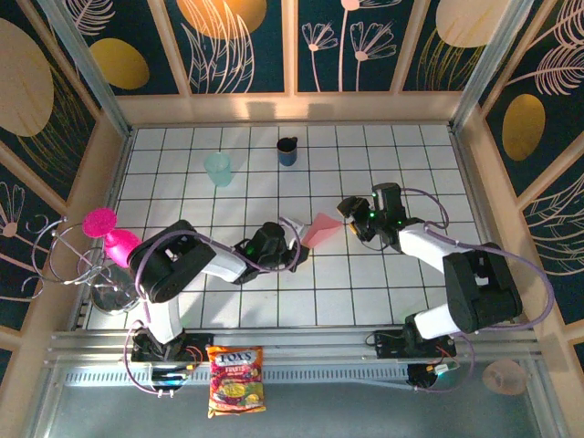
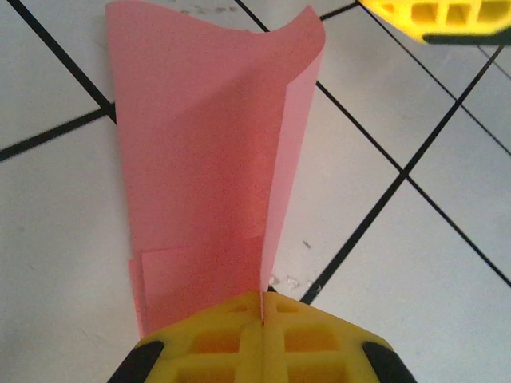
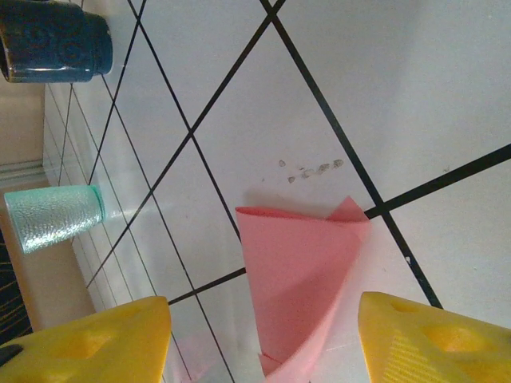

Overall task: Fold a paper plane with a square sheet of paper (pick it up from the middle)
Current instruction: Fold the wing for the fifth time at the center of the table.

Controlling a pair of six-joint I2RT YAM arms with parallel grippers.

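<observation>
Left gripper is clenched on the paper, pads flush, with the near end of the fold pinched in the seam between them. My read: it's the clamp, anchoring the crease end so the paper doesn't skate on the tiles while the other arm works. Paper sits about mid-worktop, between the two grippers, folded lengthwise into a loose, broad wedge and not a finished dart yet. One ply lies flat; the other stands up off the surface and curls over at its far end, which is probably why it's pinched at the fold line and not at a loose edge. Right gripper is released, jaws wide. In its wrist view the paper lies between the two fingers and apart from both. It looks staged to come down on the raised flap and flatten or grab it, but that's a guess. Unclear bits: the pinch point is buried under the left pads, so I can't tell how many layers are in the grip. The small square patch at the paper's near left corner could be a tucked corner or a lower ply, can't say. The right wrist frame cuts off the paper's near end. From the top, the left gripper overlaps one end. White specks just beside the paper are unidentifiable. Mug and cup sit near the far edge, well apart.
</observation>
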